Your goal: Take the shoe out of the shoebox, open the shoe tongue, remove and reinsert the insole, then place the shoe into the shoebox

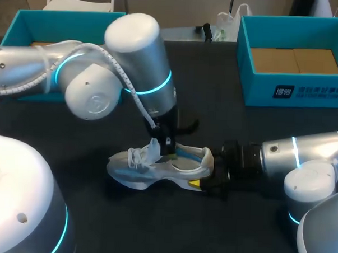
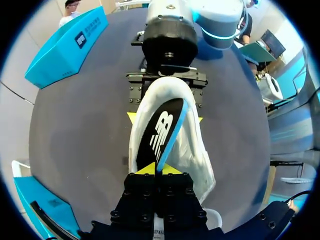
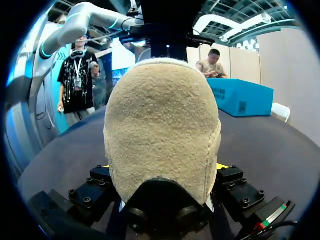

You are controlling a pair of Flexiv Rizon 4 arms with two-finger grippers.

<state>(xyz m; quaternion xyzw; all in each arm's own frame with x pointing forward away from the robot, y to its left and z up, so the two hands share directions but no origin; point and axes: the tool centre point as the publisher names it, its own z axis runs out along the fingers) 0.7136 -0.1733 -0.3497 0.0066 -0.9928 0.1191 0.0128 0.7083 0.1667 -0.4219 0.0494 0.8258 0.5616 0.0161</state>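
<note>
A white shoe (image 1: 150,169) lies on the dark table with its toe to the left. My right gripper (image 1: 207,176) reaches in from the right and is shut on the heel, whose beige back (image 3: 162,130) sits between its fingers in the right wrist view. My left gripper (image 1: 161,144) hangs straight down over the shoe's opening. In the left wrist view it (image 2: 158,170) is shut on the end of the black, blue-edged insole (image 2: 162,132), which stands partly tilted up in the shoe (image 2: 192,150). White laces (image 1: 137,156) are bunched near the toe.
A teal shoebox (image 1: 255,88) with cardboard inside stands at the back right. Another teal box (image 1: 28,19) sits at the back left, partly behind my left arm. The arm's cable (image 1: 123,74) hangs beside the wrist.
</note>
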